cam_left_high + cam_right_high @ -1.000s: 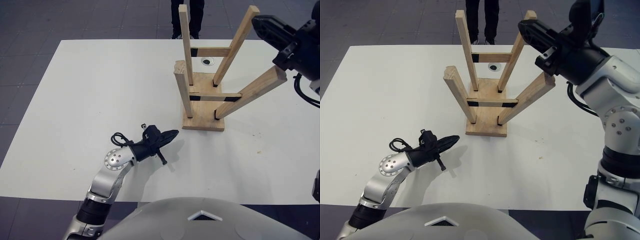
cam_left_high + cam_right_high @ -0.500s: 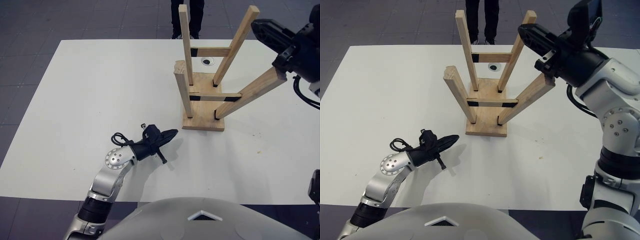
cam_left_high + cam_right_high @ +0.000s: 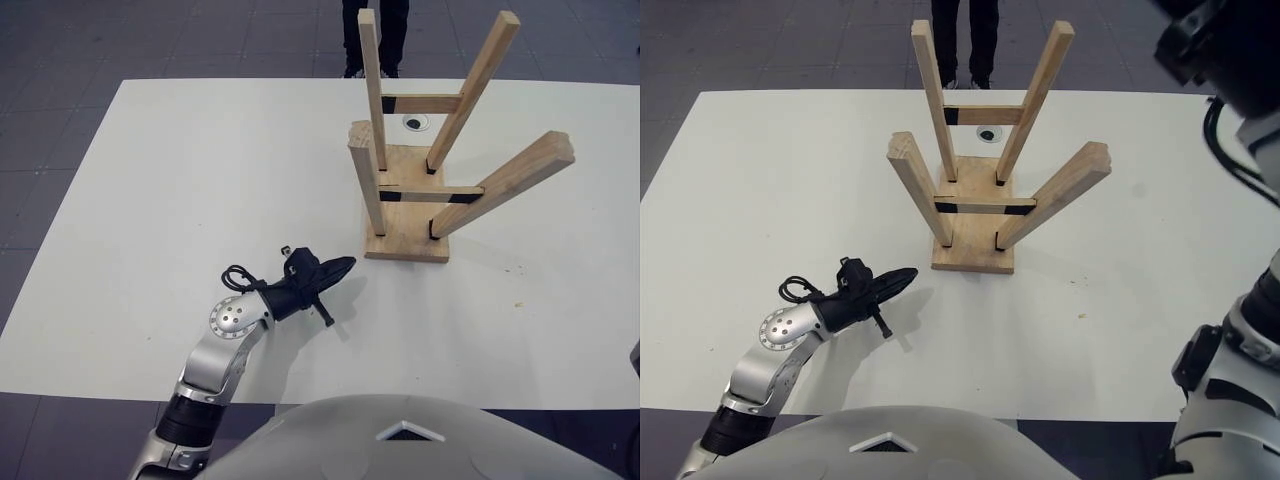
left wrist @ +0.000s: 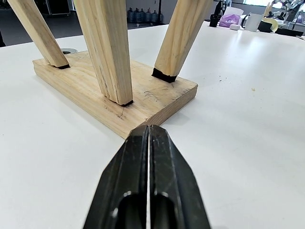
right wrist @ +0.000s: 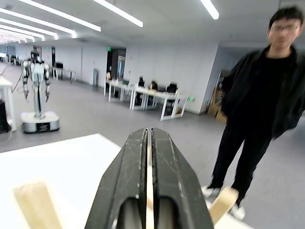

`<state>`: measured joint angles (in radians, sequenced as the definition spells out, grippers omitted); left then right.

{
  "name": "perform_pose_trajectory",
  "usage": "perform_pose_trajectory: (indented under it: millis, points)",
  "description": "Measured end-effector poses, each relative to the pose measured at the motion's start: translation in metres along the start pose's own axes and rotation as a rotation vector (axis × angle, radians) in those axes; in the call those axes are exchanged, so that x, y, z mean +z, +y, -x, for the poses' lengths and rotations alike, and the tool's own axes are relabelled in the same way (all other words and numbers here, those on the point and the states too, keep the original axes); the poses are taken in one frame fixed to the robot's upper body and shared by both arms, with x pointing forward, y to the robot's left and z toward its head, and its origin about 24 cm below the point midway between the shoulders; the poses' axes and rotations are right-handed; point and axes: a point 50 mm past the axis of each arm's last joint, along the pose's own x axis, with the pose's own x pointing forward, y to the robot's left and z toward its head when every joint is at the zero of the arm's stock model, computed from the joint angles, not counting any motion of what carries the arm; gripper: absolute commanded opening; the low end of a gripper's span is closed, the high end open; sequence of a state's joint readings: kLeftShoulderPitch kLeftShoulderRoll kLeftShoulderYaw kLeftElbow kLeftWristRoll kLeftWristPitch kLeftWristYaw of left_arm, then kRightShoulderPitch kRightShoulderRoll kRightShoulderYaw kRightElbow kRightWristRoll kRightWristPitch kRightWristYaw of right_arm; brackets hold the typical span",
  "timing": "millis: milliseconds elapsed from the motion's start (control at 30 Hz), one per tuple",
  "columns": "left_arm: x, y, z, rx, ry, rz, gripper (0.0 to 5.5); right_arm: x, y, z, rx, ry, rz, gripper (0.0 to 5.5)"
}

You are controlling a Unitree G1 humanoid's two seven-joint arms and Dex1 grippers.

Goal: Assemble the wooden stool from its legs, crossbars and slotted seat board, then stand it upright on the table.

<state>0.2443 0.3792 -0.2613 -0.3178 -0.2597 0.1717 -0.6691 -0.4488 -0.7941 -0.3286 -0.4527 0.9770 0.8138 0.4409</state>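
Pinched together and empty, the left gripper [image 3: 340, 266] is aimed at the upturned stool [image 3: 405, 200] just ahead; the right gripper [image 5: 149, 131] is likewise closed, empty.

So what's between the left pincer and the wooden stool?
Just bare white table lies between the shut black left pincer and the upside-down pale wooden stool, as the left wrist view shows.

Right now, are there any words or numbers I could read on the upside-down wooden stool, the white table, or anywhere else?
No text can be read anywhere.
pale wooden stool, standing upside down: no words or numbers, only black bands at the joints.
white rectangular table: no print.
small green signs on the far hall wall: too blurred to read.
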Motion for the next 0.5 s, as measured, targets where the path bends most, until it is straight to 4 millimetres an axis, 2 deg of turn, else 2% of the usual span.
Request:
perform_pose_trajectory:
  millis: [67,133,267,500]
  points:
    - [0.000,-0.001,0.001,0.003,-0.001,0.001,0.10,-0.029,0.009,0.003,0.023,0.093,-0.083,0.13]
    - [-0.002,-0.002,0.002,0.008,0.011,0.013,0.10,-0.044,0.032,0.005,0.081,0.106,-0.095,0.13]
    - [-0.003,-0.002,0.002,0.010,0.016,0.019,0.10,-0.046,0.054,0.003,0.154,0.056,-0.058,0.13]
    - [-0.005,0.000,-0.001,0.020,0.021,0.027,0.10,-0.048,0.054,0.002,0.183,0.039,-0.065,0.13]
